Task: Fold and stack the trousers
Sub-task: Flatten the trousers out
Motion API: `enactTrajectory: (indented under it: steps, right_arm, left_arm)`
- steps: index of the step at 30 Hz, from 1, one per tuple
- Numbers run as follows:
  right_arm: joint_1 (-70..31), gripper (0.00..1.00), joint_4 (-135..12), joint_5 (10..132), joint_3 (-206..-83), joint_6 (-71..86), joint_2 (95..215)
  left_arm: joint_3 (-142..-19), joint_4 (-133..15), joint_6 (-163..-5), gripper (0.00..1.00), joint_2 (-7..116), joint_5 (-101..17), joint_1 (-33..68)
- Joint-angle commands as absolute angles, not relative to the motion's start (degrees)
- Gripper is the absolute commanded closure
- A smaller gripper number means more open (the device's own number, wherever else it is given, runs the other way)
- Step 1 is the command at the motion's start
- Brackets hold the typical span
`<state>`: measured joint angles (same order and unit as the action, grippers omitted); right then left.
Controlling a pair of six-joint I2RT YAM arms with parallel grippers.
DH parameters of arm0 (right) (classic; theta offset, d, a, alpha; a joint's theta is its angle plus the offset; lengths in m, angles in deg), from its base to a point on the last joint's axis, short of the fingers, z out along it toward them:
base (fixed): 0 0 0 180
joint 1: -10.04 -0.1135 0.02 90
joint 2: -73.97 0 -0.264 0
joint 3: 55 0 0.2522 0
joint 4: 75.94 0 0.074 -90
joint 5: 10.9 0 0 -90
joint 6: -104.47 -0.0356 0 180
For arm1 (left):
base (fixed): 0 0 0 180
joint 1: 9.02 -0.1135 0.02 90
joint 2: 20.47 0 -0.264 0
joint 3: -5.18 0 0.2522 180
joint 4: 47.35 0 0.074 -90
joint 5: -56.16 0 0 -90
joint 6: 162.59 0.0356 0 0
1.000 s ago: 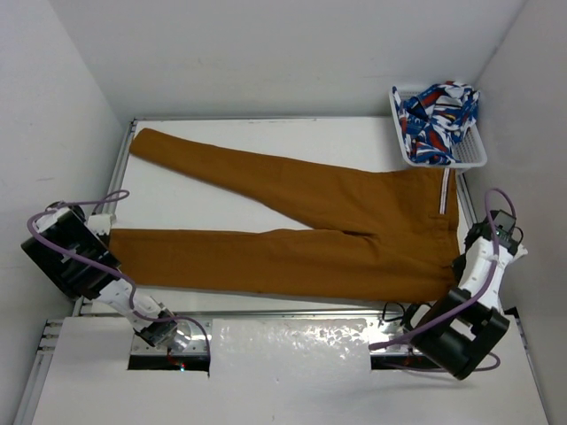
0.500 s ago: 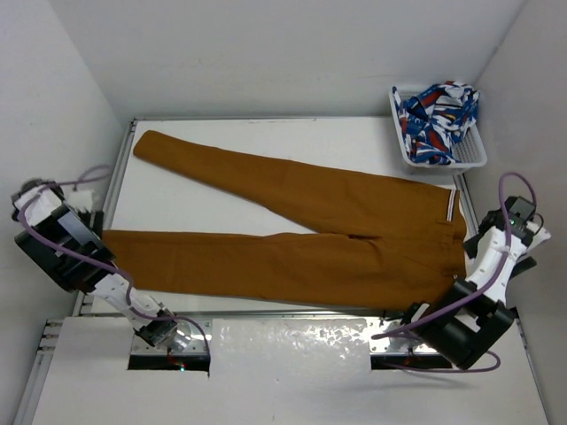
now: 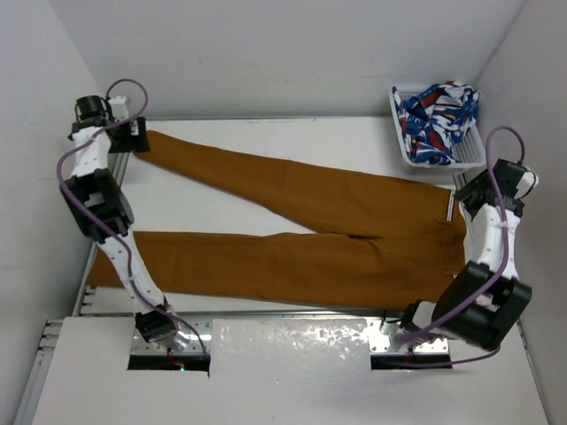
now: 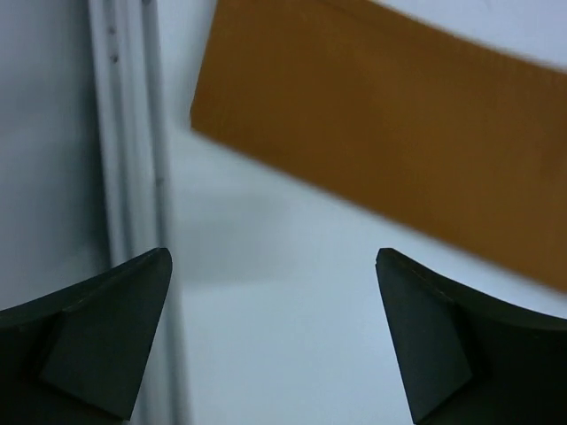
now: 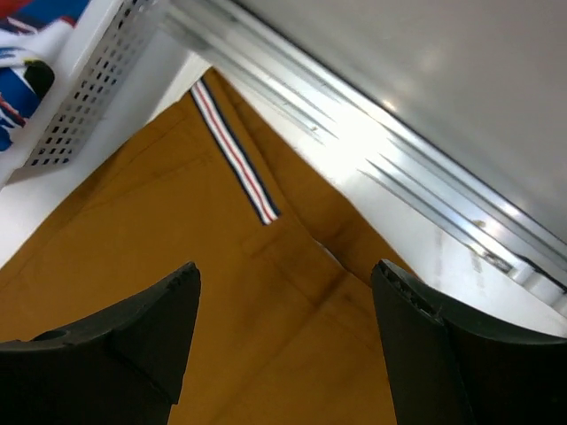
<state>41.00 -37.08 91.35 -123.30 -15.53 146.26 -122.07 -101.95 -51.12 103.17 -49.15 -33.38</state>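
Left gripper (image 4: pixel 273 257) splayed near trousers (image 3: pixel 292 266) hem; right gripper (image 5: pixel 285 266) seemingly hovering.

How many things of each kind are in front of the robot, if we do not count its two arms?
Mustard-brown trousers: 1
White perforated basket: 1
Blue-red-white patterned cloth, lying in the basket: 1
Total: 3
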Motion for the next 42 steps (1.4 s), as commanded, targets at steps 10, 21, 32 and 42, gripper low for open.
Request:
enactTrajectory:
  steps: [10, 21, 32, 42]
  right_arm:
    - [36.6, 0.33, -42.8, 86.7, -119.8, -15.3, 159.6]
    - [36.5, 0.32, -37.4, 91.0, -118.2, -18.6, 165.9]
    - [36.6, 0.3, -30.3, 99.2, -110.9, -14.6, 157.8]
    - [35.9, 0.3, -44.0, 87.0, -125.3, -2.1, 153.8]
  left_arm:
    - [-130.6, -92.1, -56.8, 0.0, 121.9, -33.6, -25.5]
    - [-105.3, -89.0, -47.9, 0.43, 111.0, -22.0, -27.6]
    - [-78.7, -89.0, -43.1, 0.43, 90.9, -26.3, -37.6]
    - [-97.0, -97.2, -45.1, 0.23, 84.8, -44.0, -38.0]
